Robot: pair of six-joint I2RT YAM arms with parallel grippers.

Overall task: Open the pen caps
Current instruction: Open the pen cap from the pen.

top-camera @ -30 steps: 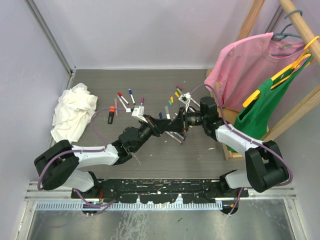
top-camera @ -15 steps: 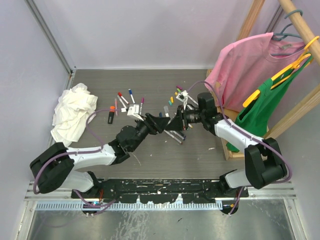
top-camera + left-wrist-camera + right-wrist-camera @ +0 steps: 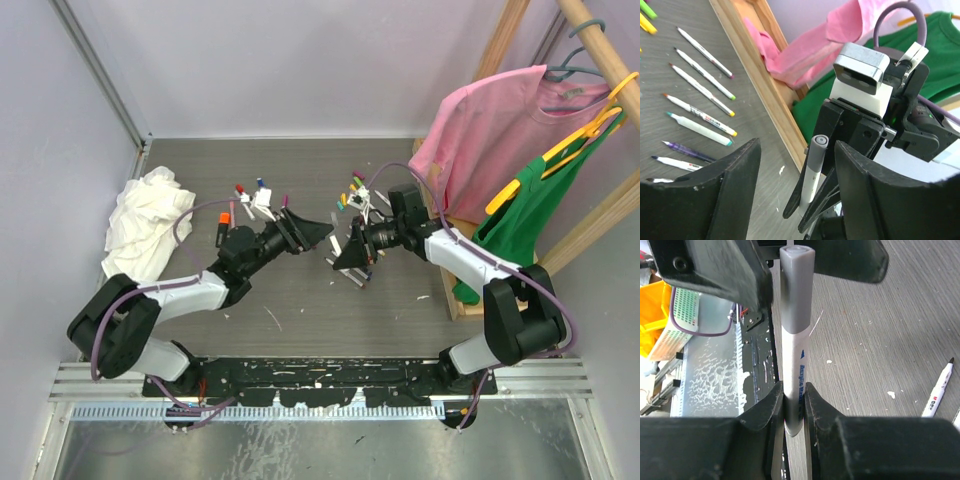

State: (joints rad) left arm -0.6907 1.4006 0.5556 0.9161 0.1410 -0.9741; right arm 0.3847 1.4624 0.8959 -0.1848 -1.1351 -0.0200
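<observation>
My right gripper [image 3: 794, 390] is shut on the white barrel of a marker pen [image 3: 795, 365] and holds it up off the table. A grey pen cap [image 3: 796, 290] sits on the pen's free end. My left gripper [image 3: 797, 150] is open, with one jaw on each side of that grey cap [image 3: 818, 147], not touching it. In the top view the left gripper [image 3: 320, 231] and the right gripper [image 3: 338, 260] meet tip to tip over the middle of the table. Loose coloured caps [image 3: 241, 188] and more [image 3: 346, 200] lie behind them.
Several uncapped pens [image 3: 700, 87] lie on the table, also seen under the right gripper [image 3: 360, 275]. A white rag [image 3: 145, 225] lies far left. A wooden rack [image 3: 450, 290] with a pink shirt [image 3: 500, 130] and a green shirt [image 3: 530, 215] stands right.
My left arm has drawn back to the left and farther up the table. My right gripper has stayed about where it was with the pen in it.
</observation>
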